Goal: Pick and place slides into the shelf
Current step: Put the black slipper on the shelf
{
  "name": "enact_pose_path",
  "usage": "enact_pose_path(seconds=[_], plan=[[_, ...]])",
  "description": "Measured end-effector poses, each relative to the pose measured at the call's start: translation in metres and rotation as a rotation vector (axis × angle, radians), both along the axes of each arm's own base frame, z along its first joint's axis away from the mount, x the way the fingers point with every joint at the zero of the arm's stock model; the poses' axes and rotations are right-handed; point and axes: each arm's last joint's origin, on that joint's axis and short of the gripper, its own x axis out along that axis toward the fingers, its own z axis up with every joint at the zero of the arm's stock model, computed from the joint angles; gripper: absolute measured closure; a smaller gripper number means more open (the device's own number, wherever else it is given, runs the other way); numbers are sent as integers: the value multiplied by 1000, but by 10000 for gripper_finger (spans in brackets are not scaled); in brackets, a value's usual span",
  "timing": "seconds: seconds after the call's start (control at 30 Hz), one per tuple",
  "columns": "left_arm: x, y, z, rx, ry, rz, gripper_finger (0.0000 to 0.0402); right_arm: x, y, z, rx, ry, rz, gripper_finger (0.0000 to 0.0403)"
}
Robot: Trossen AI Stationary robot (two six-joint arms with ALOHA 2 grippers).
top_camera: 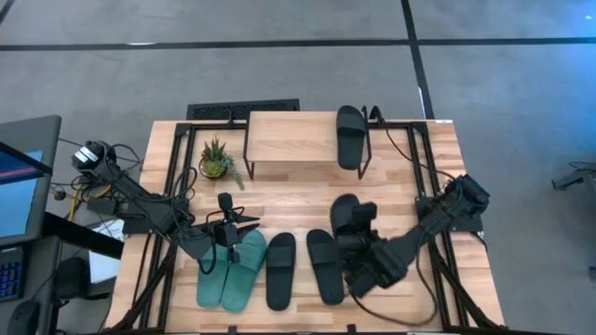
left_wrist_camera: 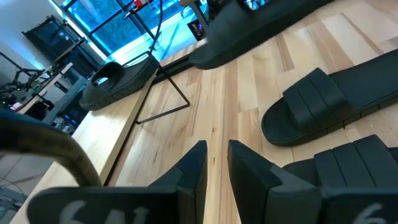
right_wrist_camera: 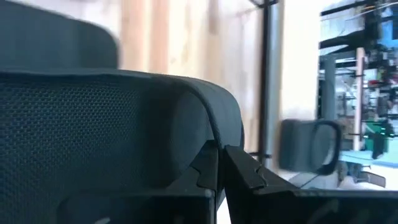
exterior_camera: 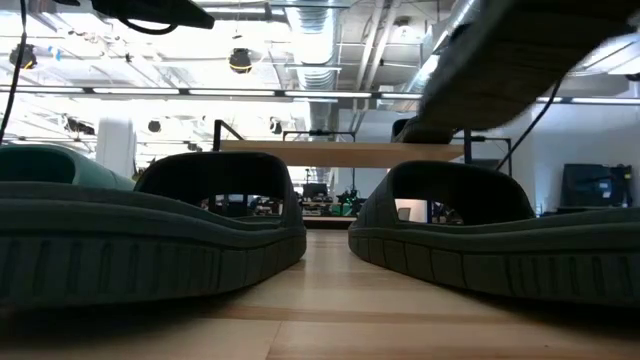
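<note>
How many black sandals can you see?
4: one on the shelf, two on the table at and, one held by the right gripper. None seems hidden.

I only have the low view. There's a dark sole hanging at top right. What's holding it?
Observer: The right gripper is shut on the strap of the lifted black slide, which is clear of the table.
Operator: Anything on the shelf yet?
Observer: Yes, one shelved black slide lies at the right end of the shelf.
Operator: And the left arm?
Observer: The left gripper hangs over the far end of the teal pair, with its fingers close together and nothing between them.
</note>
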Motion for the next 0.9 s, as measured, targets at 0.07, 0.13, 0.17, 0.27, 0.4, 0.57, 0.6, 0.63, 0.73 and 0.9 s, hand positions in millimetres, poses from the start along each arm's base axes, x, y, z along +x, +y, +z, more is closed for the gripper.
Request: enact_pose_path(seconds=[0.07, 0.13, 0.17, 0.27, 0.4, 0.57, 0.6, 0.63, 0.73, 0.9], plan=[[0, 0, 0, 0, 0, 0, 346, 7, -7, 7, -15, 0, 7, 402], [0, 0, 0, 1, 0, 0, 346, 12, -12, 13, -23, 4, 23, 402], [0, 0, 0, 1, 0, 1, 346, 16, -15, 16, -22, 5, 29, 402], [0, 0, 0, 5, 2, -1, 346, 23, -22, 24, -25, 4, 44, 402], [0, 0, 0, 11, 3, -2, 346, 33, -33, 36, -35, -2, 64, 402], [0, 0, 0, 12, 3, -2, 346, 46, -50, 50, -37, -8, 72, 402], [0, 0, 0, 12, 3, -2, 346, 48, -54, 53, -38, -10, 74, 402], [0, 0, 0, 12, 3, -2, 346, 51, -57, 55, -38, -14, 77, 402], [0, 0, 0, 12, 3, -2, 346, 58, -68, 63, -42, -20, 80, 402], [0, 0, 0, 22, 7, -5, 346, 71, -93, 72, -60, -24, 86, 402]])
